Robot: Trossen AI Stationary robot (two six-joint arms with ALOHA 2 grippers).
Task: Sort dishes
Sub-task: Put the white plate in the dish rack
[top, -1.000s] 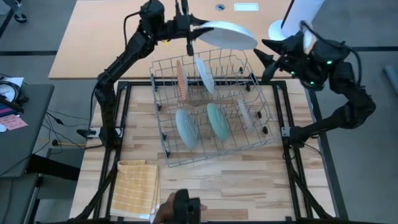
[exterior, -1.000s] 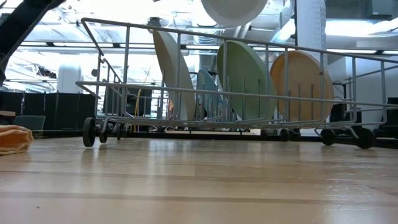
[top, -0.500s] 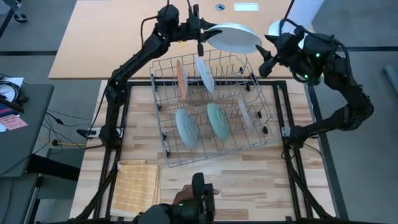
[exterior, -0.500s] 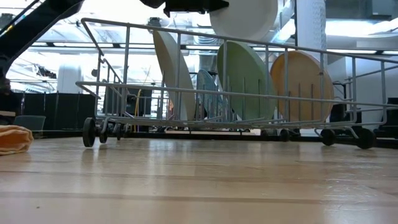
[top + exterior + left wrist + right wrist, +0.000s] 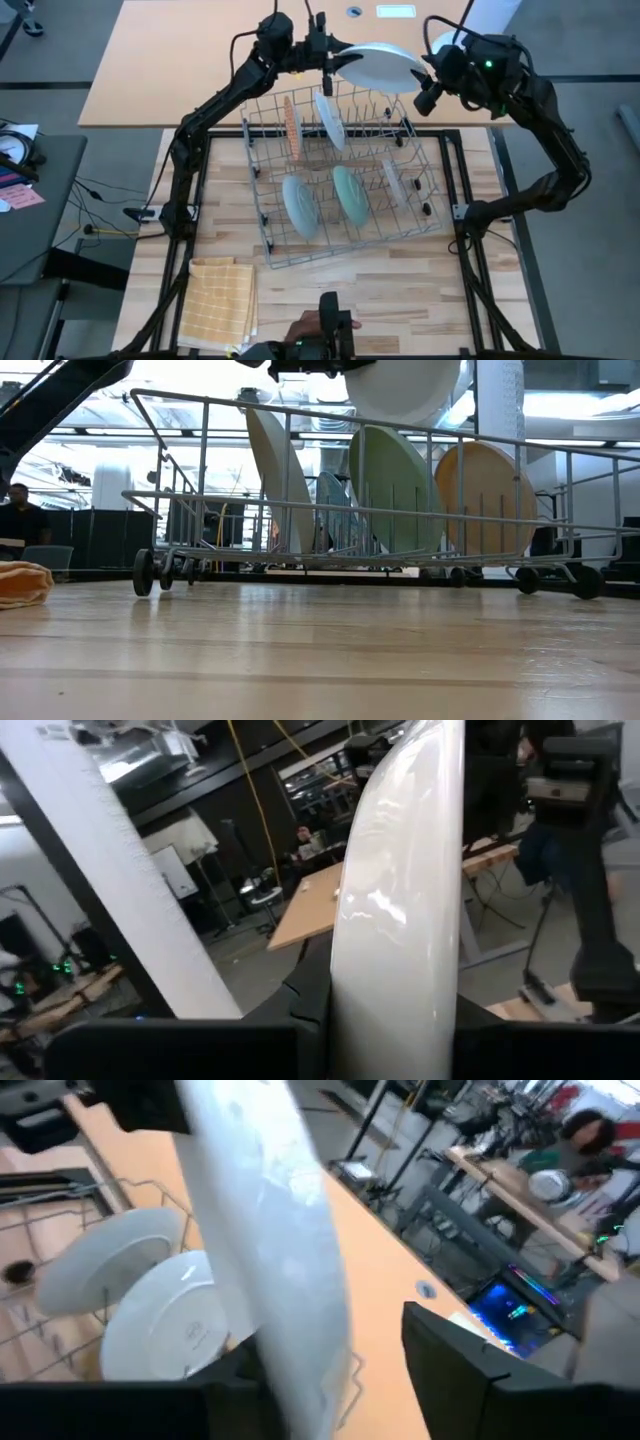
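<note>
A white plate [image 5: 382, 64] hangs in the air over the far edge of the grey wire rack [image 5: 262, 215]. My left gripper [image 5: 328, 60] is shut on its left rim. My right gripper [image 5: 428, 88] is open at the plate's right rim, which stands between its fingers [image 5: 455, 1365] in the right wrist view. In the rack stand an orange patterned plate [image 5: 293, 127], a white one [image 5: 330, 118], two pale teal ones [image 5: 300, 206] [image 5: 350, 194] and a beige one [image 5: 395, 183], each on edge between the wires. My left gripper pinches the white plate's rim [image 5: 392, 1005] between its two fingers, coming level from the table's left. The plate is lifted clear above the rack, tilted, its far edge higher. My right gripper has the opposite rim [image 5: 300, 1350] between its open fingers; whether they touch it I cannot tell.
A yellow checked cloth [image 5: 222, 300] lies at the table's near left corner. A person's hand [image 5: 305, 328] with a dark device shows at the near edge. A second wooden table [image 5: 200, 50] stands beyond the far edge.
My left gripper has carried the white plate toward the table's right and a little lower. My right gripper has come toward the table's left and far edge, up to the plate's right rim. The person's hand at the near edge has shifted right.
</note>
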